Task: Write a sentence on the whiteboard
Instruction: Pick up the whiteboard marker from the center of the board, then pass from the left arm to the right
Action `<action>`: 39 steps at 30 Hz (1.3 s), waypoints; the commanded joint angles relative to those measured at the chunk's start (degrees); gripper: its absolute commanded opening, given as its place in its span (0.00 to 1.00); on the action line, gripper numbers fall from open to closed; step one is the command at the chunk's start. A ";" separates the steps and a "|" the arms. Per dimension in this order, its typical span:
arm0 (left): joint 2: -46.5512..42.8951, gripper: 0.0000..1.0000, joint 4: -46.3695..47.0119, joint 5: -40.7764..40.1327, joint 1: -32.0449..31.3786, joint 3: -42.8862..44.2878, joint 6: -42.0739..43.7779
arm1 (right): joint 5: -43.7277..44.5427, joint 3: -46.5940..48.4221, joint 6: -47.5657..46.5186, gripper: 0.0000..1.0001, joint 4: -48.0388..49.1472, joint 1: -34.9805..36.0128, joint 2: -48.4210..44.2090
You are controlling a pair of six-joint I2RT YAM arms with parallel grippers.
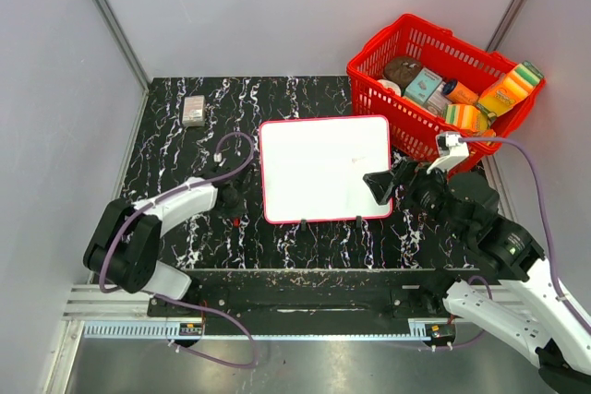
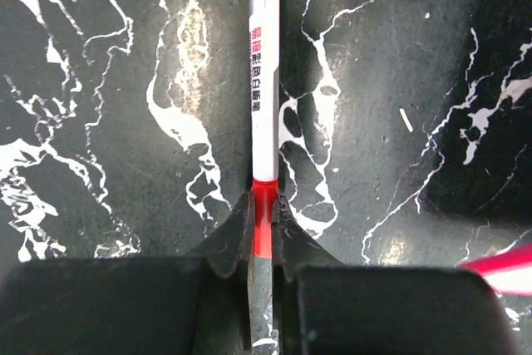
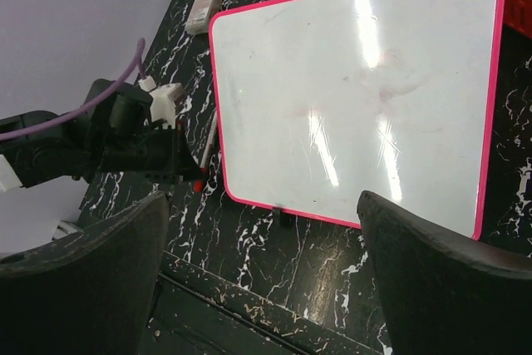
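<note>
The whiteboard [image 1: 323,168] [image 3: 357,97] lies flat in the middle of the black marbled table, white with a thin red rim. No sentence shows on it, only faint reddish smears. Just left of the board lies a white marker with a red end [image 2: 263,81] [image 3: 207,140]. My left gripper [image 1: 233,200] [image 2: 263,205] is low on the table there. Its jaws are shut on the marker's red end. My right gripper [image 1: 380,186] [image 3: 262,205] hovers by the board's right edge, jaws wide open with nothing between them.
A red basket [image 1: 443,89] full of packaged goods stands at the back right, close behind my right arm. A small pale block [image 1: 193,110] [image 3: 204,7] lies at the back left. Grey walls close in the table on three sides.
</note>
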 commanded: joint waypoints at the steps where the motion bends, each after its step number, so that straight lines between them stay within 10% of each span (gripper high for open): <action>1: -5.99 0.00 -3.67 -0.88 0.35 2.19 0.12 | -2.31 -0.65 -2.52 1.00 2.44 0.26 0.66; 8: -25.13 0.00 -10.18 4.72 0.27 8.52 4.86 | -10.30 -2.49 -5.16 1.00 5.95 0.34 3.30; 17: -32.10 0.00 -8.17 39.96 -2.79 13.36 14.71 | -31.49 -4.26 -6.23 1.00 19.39 0.26 7.25; 31: -30.18 0.00 1.86 39.20 -19.68 16.88 13.92 | -34.93 -8.12 9.07 0.97 29.51 0.26 11.30; 39: -29.12 0.00 5.20 37.00 -25.57 17.49 14.01 | -34.84 -10.67 12.67 0.60 33.55 0.34 10.07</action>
